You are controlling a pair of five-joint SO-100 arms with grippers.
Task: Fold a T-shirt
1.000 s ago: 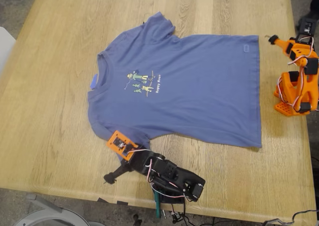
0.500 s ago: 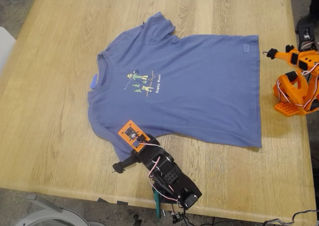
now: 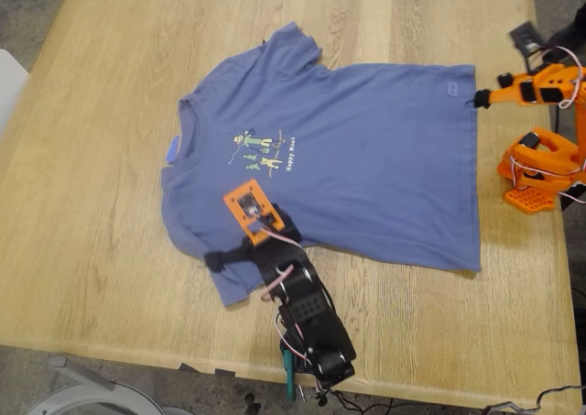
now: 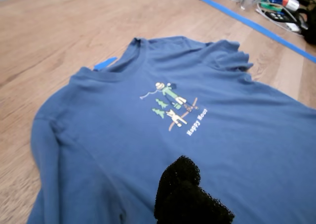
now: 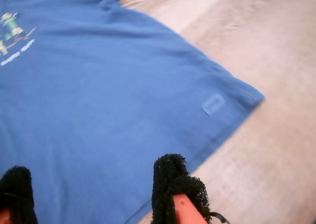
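The slate-blue T-shirt (image 3: pixel 366 168) lies flat on the wooden table (image 3: pixel 101 85), collar toward the exterior view's left, print (image 3: pixel 264 152) facing up. My first gripper (image 3: pixel 231 238), on the black arm, hovers over the near sleeve and lower chest. It looks closed, with its jaws together and pointing left. In the first wrist view one black padded fingertip (image 4: pixel 180 194) shows over the T-shirt (image 4: pixel 237 150). My second gripper (image 3: pixel 480 98), on the orange arm, is open just off the hem corner with the small label (image 5: pixel 213 104). Its two black fingertips (image 5: pixel 170 177) stand apart above the T-shirt (image 5: pixel 98 100).
A small blue tape strip (image 3: pixel 172 149) lies beside the collar and also shows in the first wrist view (image 4: pixel 105 63). A long blue tape line (image 4: pixel 256 28) and cables and clutter (image 4: pixel 276 1) lie beyond the far sleeve. The orange arm's base (image 3: pixel 536 168) stands at the table's right edge.
My first gripper has moved from the table's front edge up over the near sleeve onto the shirt. My second gripper has lifted and reached toward the hem corner.
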